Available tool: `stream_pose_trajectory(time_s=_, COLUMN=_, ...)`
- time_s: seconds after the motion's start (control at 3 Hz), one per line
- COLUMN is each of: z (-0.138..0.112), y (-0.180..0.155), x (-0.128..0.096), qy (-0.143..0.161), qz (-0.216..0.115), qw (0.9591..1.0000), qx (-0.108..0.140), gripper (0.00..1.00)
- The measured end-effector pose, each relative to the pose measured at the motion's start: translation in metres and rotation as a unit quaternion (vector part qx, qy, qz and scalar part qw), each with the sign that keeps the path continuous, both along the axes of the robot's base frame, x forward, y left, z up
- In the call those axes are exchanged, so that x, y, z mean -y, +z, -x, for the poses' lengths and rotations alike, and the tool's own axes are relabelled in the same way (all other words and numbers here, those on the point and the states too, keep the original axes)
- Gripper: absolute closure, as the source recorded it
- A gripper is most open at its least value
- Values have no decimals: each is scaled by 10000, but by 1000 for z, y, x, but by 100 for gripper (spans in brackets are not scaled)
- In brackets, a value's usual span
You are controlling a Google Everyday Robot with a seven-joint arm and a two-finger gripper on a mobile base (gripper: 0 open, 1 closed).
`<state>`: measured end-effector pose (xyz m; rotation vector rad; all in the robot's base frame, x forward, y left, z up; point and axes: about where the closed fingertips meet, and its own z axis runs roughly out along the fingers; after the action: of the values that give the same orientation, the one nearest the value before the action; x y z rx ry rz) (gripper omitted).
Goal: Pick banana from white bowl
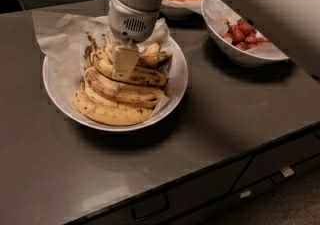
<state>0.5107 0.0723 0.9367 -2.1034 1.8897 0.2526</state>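
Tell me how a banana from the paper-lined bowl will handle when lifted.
The bananas look joined at the stems, so several may rise together, probably heavy. Brown spotting suggests soft, easily bruised fruit. The gripper is at the pile's top.

A bunch of ripe yellow bananas [117, 101], flecked with brown and darkened at the stems, is piled in the wide, shallow white bowl [55, 94], which is lined with crumpled white paper [60, 34]. The gripper [125, 64] is positioned on the topmost bananas.
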Motion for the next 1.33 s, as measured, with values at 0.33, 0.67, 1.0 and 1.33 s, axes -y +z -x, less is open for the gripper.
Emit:
stream_pose_trajectory(time_s=0.33, z=-4, y=-1, x=2, qy=-27, qz=17, qw=10000, qx=12, gripper=53)
stream_pose_trajectory(time_s=0.67, z=-9, y=-2, x=5, qy=-52, qz=41, qw=10000, qx=25, gripper=53)
stream_pose_trajectory(time_s=1.0, z=-11, y=-2, x=5, qy=-68, qz=61, qw=10000, qx=30, gripper=53)
stream_pose_trajectory(time_s=1.33, z=-12, y=-3, x=5, qy=-75, qz=87, qw=9999, qx=46, gripper=53)
